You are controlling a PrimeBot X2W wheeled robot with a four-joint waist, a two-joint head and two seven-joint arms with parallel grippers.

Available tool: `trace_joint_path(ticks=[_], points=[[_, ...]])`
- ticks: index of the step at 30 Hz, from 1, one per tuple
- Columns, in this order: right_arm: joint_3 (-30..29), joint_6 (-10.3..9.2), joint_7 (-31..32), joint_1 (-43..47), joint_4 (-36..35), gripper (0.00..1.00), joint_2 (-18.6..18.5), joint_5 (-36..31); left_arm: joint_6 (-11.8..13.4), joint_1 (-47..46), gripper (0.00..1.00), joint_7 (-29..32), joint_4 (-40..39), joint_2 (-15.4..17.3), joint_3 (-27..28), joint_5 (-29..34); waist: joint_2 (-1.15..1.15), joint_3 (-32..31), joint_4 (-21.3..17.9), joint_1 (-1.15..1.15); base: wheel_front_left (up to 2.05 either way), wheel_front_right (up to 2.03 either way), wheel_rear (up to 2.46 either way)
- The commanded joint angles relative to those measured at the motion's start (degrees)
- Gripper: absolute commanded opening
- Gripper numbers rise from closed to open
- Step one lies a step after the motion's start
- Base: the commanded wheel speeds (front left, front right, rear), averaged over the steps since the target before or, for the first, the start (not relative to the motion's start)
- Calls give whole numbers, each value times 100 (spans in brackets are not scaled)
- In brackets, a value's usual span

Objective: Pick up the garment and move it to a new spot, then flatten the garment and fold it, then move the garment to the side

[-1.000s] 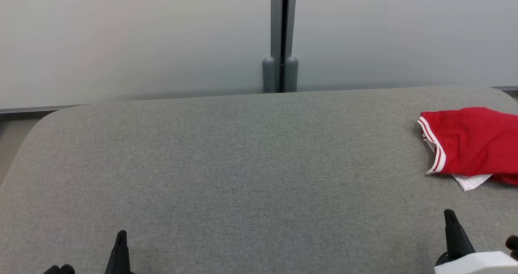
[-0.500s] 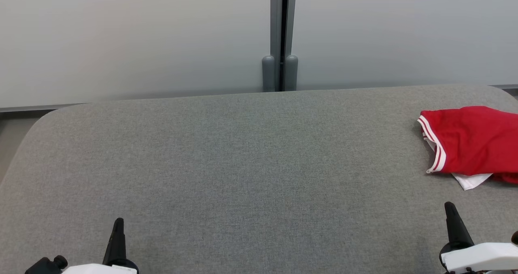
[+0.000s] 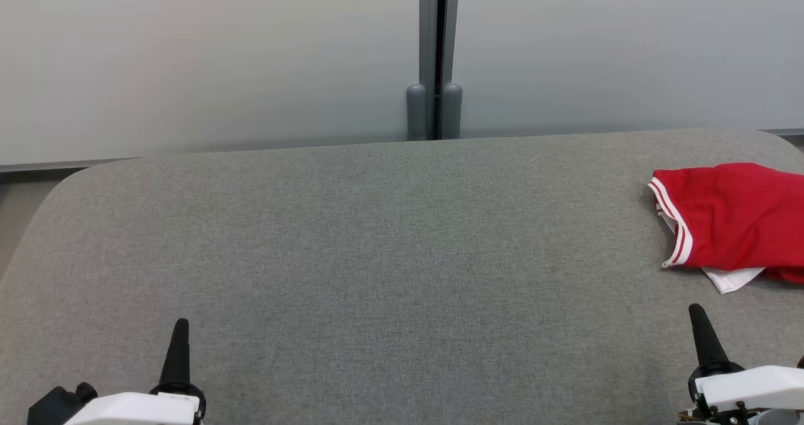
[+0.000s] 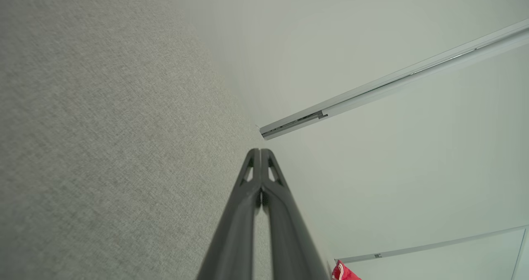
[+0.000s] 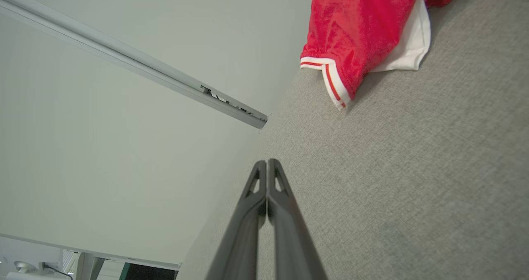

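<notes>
Lying bunched at the right end of the grey tabletop (image 3: 377, 255), the red garment (image 3: 735, 224) with white-striped trim sits untouched, while the left jaws and the right jaws, both clenched on nothing, point across the tabletop from its near edge.

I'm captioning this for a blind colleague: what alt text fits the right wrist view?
A red garment with white-striped trim lies bunched on the grey fabric surface, ahead of the right gripper, whose dark fingers are pressed shut and empty. A pale wall rises beyond.
</notes>
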Motion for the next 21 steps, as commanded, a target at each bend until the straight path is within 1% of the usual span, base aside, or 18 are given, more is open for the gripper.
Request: trace_joint_path(ticks=[1, 21], points=[[-47, 1, 53, -141, -34, 0, -24, 211, -60, -209, 0, 43, -63, 42, 46, -171, 0, 4, -1, 0, 0, 0, 0], [-140, 1, 325, -317, -11, 0, 11, 1316, -146, -463, 0, 316, -67, 56, 142, -1124, 0, 43, -10, 0, 0, 0, 0]])
